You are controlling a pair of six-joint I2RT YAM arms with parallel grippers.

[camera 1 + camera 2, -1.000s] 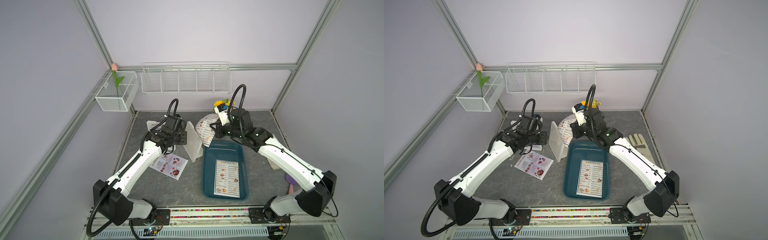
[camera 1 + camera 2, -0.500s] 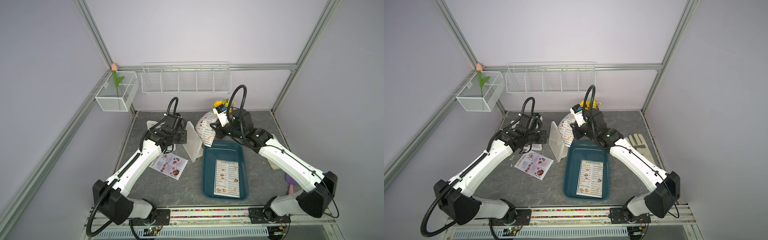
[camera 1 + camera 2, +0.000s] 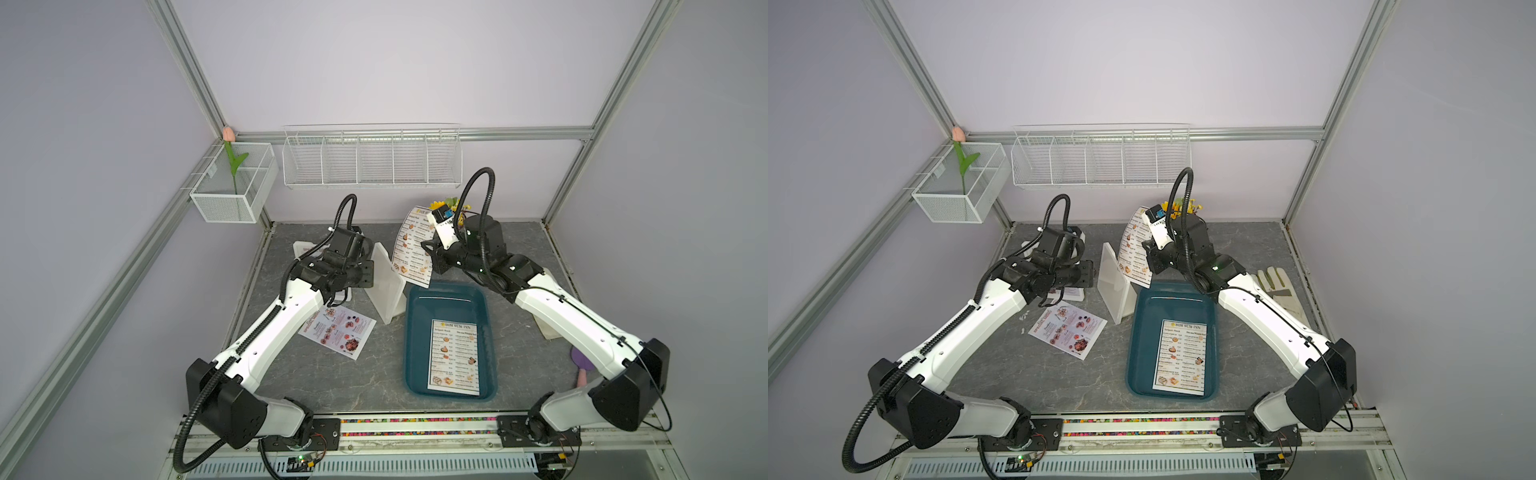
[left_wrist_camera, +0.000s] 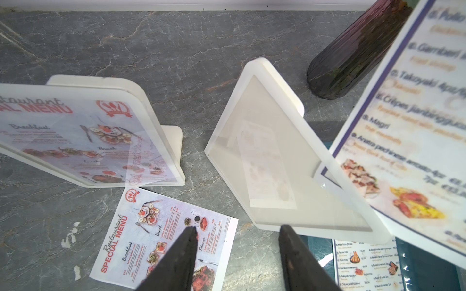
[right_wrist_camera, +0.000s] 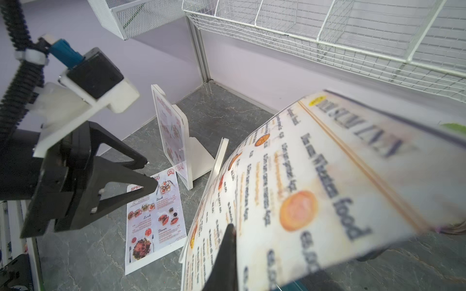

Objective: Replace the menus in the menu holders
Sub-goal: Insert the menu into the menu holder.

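Nearest, a dark teal rectangular plastic tray holds a white paper menu headed DIM SUM INN, lying flat. Left of it a pinkish paper special menu with food photos lies loose on the grey stone-patterned surface. Beyond these stands the empty white translucent tent-shaped holder. The left pincer hovers just beside it, about half open and gripping nothing. Just past the holder, to its right, the right pincer is clamped on the edge of a second white paper menu, raised and bowed. To seat it well, I judge the left pincer should steady the frame. The right one should then line the sheet's lower edge with the slot and feed it slowly and squarely, so the bow does not jam. No view shows the slot's mouth, nor whether sheet and holder touch. The paper hides one of the right pincer's fingers. The far-left white holder carrying a special menu sits mostly behind the left arm in both top views.
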